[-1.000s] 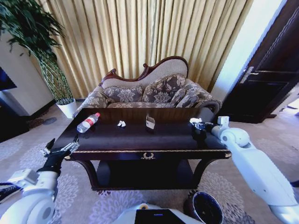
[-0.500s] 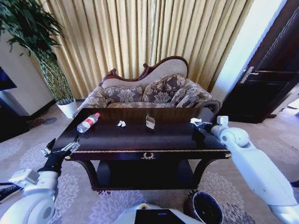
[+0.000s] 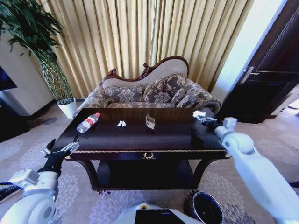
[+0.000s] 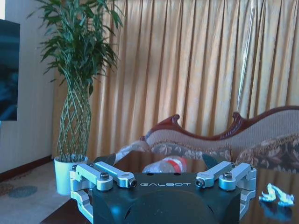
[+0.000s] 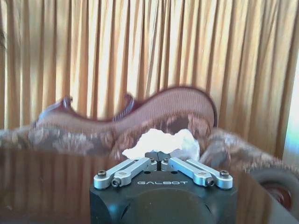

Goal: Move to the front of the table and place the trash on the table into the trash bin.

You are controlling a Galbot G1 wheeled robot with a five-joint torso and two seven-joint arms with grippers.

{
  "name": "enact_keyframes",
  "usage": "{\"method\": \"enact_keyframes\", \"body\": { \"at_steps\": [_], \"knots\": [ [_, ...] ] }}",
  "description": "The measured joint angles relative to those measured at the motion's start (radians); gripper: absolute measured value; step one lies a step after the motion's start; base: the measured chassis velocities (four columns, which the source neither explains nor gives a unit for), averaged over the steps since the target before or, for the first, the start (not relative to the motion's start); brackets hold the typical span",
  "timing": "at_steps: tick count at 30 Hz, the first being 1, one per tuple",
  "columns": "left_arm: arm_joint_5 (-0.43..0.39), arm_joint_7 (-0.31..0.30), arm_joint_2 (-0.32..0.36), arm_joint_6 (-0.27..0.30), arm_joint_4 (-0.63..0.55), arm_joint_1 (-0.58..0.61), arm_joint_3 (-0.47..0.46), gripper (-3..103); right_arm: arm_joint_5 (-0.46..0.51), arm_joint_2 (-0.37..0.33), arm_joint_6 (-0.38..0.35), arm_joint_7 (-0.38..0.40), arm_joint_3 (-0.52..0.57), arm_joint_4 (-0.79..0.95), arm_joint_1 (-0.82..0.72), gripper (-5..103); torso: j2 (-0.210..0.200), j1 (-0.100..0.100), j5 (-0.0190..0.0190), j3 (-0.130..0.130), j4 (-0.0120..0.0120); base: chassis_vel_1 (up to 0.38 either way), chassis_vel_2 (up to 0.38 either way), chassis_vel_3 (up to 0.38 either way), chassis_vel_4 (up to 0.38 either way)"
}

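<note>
The dark glossy table [image 3: 140,137] stands right before me. On it lie a clear bottle [image 3: 88,122] with a red cap at the left, a small white scrap [image 3: 121,123] and a pale carton [image 3: 150,122] near the middle. My right gripper [image 3: 202,118] hovers above the table's right end, shut on a white crumpled scrap [image 3: 198,113]. The right wrist view shows that scrap [image 5: 161,142] pinched between the closed fingertips. My left gripper [image 3: 60,151] is open at the table's front left corner, holding nothing. The trash bin [image 3: 207,208] stands on the floor to my front right.
A patterned sofa [image 3: 149,91] sits close behind the table, before gold curtains. A plant in a white pot [image 3: 67,107] stands at the back left, and a dark door [image 3: 266,84] is at the right. Carpet lies open on both sides of the table.
My right gripper has risen off the table top and shifted slightly right, carrying the white crumpled scrap with it. The left arm has not moved.
</note>
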Motion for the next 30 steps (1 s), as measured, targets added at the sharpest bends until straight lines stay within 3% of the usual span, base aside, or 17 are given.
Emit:
{"method": "enact_keyframes", "body": {
  "at_steps": [4, 10, 30],
  "knots": [
    [-0.009, 0.017, 0.005, -0.027, 0.009, -0.006, -0.001, 100, -0.004, 0.055, 0.037, 0.020, 0.032, 0.065, -0.059, 0, 0.000, 0.000, 0.0000, 0.000, 0.0004, 0.000, 0.000, 0.000, 0.000],
    [-0.017, 0.023, 0.011, -0.030, 0.014, -0.011, -0.007, 100, -0.023, 0.096, 0.012, 0.027, 0.041, 0.145, -0.118, 0, 0.000, 0.000, 0.0000, 0.000, 0.0005, 0.000, 0.000, 0.000, 0.000],
    [-0.018, 0.027, 0.010, -0.029, 0.020, -0.015, -0.003, 100, -0.025, 0.101, -0.020, 0.033, 0.065, 0.196, -0.167, 0, 0.000, 0.000, 0.0001, 0.000, 0.0004, 0.017, -0.016, -0.015, 0.017]
  ]
}}
